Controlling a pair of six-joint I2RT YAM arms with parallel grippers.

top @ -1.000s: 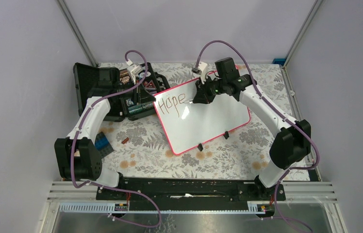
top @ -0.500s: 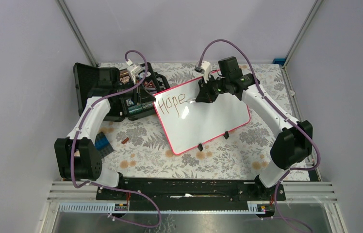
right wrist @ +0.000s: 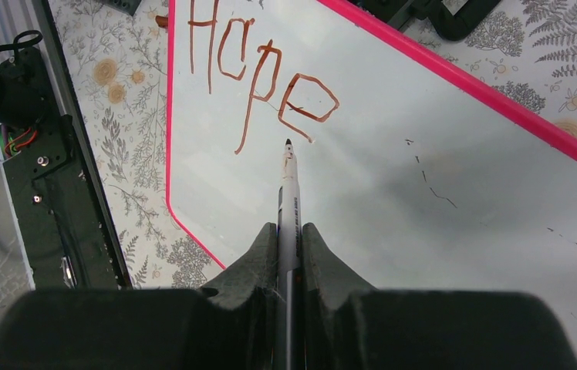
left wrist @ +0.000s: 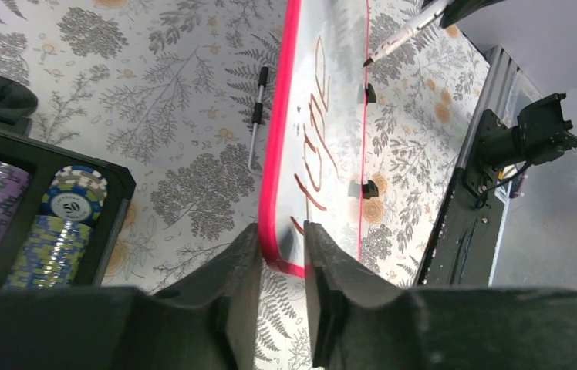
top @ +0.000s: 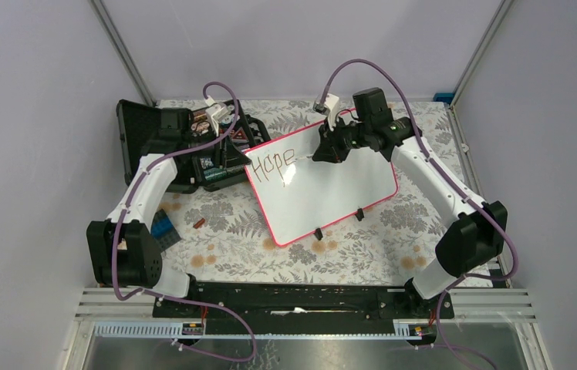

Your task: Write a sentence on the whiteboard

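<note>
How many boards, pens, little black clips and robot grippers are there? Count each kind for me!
Whiteboard: 1
Pens: 1, held pen
Black clips: 2
Grippers: 2, left gripper and right gripper
Total: 6

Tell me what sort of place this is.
Probably a lab robot test cell: the left arm and right arm bolted to a rail at the near edge, plain walls on metal frame posts closing it in, and props on a floral cloth, a whiteboard and a case of poker chips.
</note>
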